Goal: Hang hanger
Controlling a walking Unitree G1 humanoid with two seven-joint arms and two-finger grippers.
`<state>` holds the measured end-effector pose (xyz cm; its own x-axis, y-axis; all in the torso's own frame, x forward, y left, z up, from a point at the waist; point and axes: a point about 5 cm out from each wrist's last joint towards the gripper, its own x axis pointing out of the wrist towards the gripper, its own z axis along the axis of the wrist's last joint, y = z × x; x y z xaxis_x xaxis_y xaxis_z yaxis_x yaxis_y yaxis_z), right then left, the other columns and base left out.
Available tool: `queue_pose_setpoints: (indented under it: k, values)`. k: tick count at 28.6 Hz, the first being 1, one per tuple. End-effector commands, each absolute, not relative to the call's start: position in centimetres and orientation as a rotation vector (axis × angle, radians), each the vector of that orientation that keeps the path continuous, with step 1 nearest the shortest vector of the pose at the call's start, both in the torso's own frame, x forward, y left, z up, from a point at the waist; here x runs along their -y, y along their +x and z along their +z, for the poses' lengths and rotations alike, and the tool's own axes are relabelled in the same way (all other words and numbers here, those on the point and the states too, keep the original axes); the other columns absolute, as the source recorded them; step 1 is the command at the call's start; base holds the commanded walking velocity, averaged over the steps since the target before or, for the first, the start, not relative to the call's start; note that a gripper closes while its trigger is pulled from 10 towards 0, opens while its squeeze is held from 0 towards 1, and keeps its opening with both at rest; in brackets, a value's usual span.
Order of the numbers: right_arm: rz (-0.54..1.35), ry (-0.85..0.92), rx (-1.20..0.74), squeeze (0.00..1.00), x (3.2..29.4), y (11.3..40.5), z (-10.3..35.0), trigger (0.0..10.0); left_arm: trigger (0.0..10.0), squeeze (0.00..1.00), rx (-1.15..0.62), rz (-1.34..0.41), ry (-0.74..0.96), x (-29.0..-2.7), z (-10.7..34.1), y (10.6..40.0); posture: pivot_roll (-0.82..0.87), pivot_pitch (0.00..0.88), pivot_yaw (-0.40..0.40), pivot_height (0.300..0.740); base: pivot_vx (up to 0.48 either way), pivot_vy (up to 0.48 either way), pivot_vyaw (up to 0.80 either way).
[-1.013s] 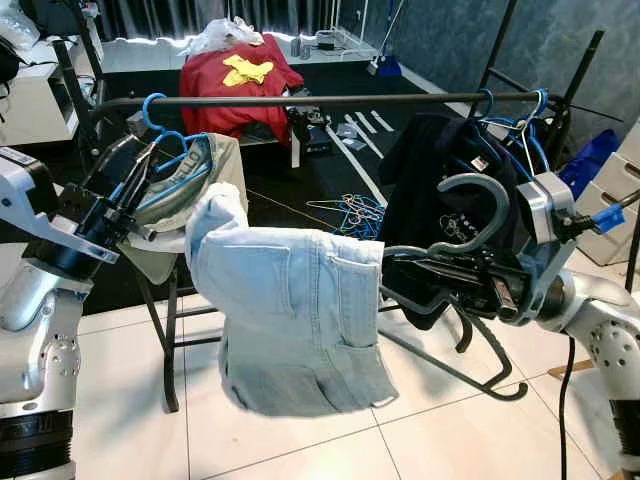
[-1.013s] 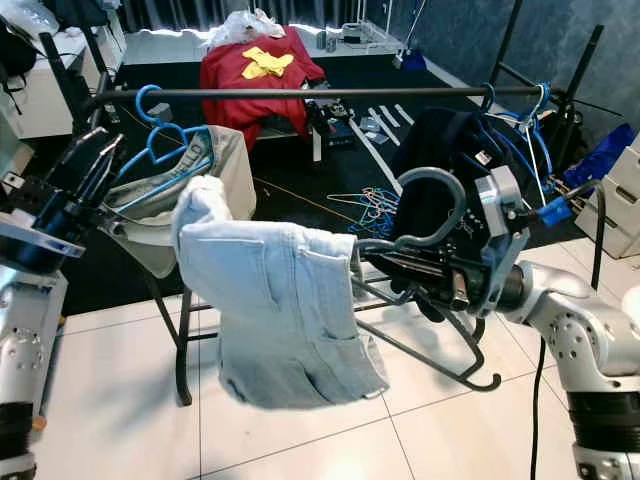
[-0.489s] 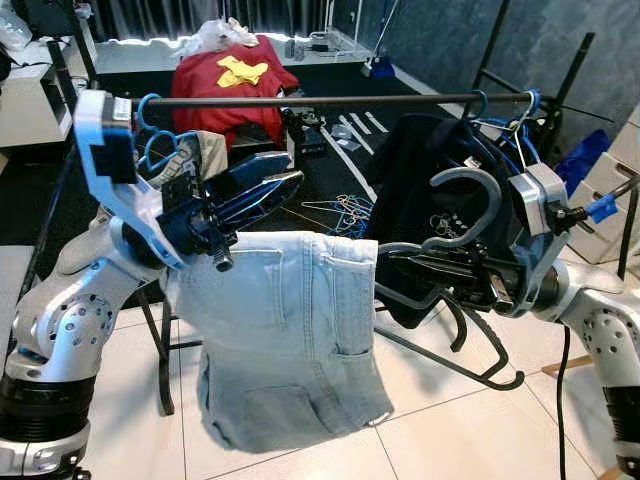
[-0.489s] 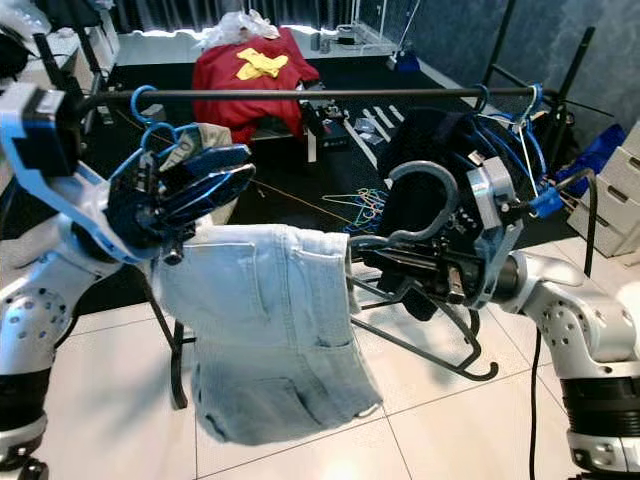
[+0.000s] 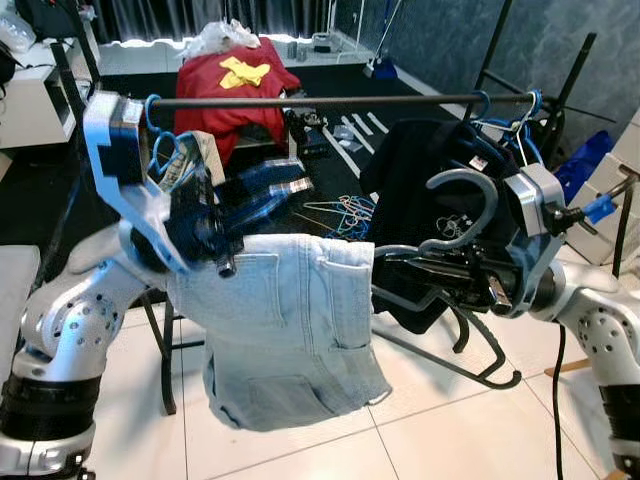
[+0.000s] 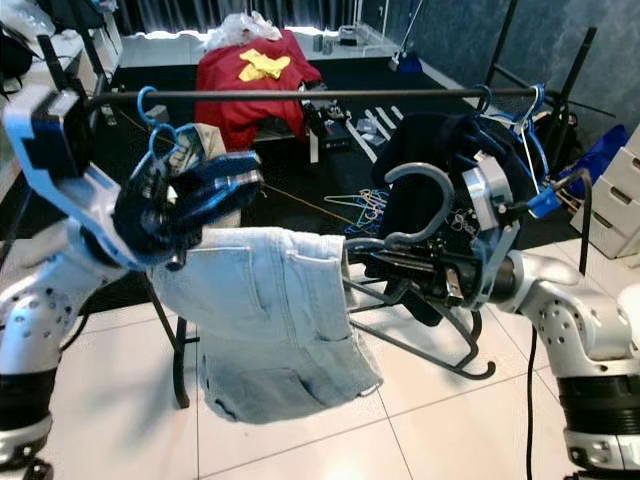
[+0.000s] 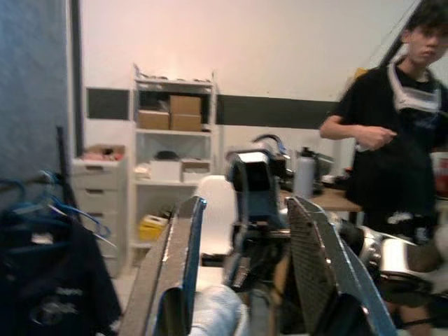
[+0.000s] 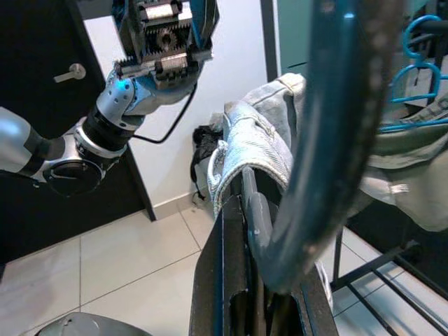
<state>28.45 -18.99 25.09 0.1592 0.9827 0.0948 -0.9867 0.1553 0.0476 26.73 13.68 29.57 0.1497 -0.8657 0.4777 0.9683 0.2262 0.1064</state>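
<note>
Right end effector, at centre right of the left eye view, is clamped on the grey hanger, whose hook rises just above the fingers. We see pale denim jeans draped over the hanger's bar, spreading to lower centre. Left end effector, at upper left, has its fingers apart just above the jeans' top edge. Across the top runs the rail; its middle stretch lies bare between blue hangers and dark garments.
</note>
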Motion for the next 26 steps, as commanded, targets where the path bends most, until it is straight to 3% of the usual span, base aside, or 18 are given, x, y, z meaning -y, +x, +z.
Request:
queue_pose_setpoints:
  k: [1,2,3,5,6,14,21,26]
  values:
    - [1.461,0.089,0.068,0.00,18.5,28.3,25.8,0.0,10.0,1.00,0.449,-1.379,-0.206,-12.5,28.5,26.5,-0.19,0.051,-0.054,0.740,0.000,0.000,0.00]
    - [1.461,0.089,0.068,0.00,18.5,28.3,25.8,0.0,10.0,1.00,0.449,-1.379,-0.206,-12.5,28.5,26.5,-0.19,0.051,-0.054,0.740,0.000,0.000,0.00]
    - [1.468,0.080,0.060,0.00,18.4,28.3,25.8,0.0,10.0,0.76,0.428,-1.378,-0.147,-12.1,28.0,26.7,-0.19,0.052,-0.056,0.740,0.000,0.000,0.00]
    - [1.468,0.080,0.060,0.00,18.4,28.3,25.8,0.0,10.0,0.76,0.428,-1.378,-0.147,-12.1,28.0,26.7,-0.19,0.052,-0.056,0.740,0.000,0.000,0.00]
    - [1.494,0.060,0.041,0.00,17.9,28.3,25.6,0.0,10.0,0.00,0.400,-1.371,-0.040,-11.3,27.4,27.2,-0.18,0.065,-0.055,0.740,0.000,0.000,0.00]
    - [1.541,0.047,0.028,0.00,16.9,28.3,25.4,0.0,10.0,0.00,0.390,-1.294,0.079,-11.2,27.4,28.6,-0.18,0.073,-0.050,0.740,0.000,0.000,0.00]
    - [1.570,0.028,0.002,0.00,16.6,28.1,25.2,0.0,10.0,0.00,0.131,-1.451,0.207,-12.9,25.9,26.8,-0.18,0.094,-0.041,0.740,0.000,0.000,0.00]
    - [1.572,0.005,-0.014,0.00,16.8,28.2,25.1,0.0,10.0,0.00,0.133,-1.437,0.210,-13.3,26.2,27.2,-0.18,0.095,-0.040,0.740,0.000,0.000,0.00]
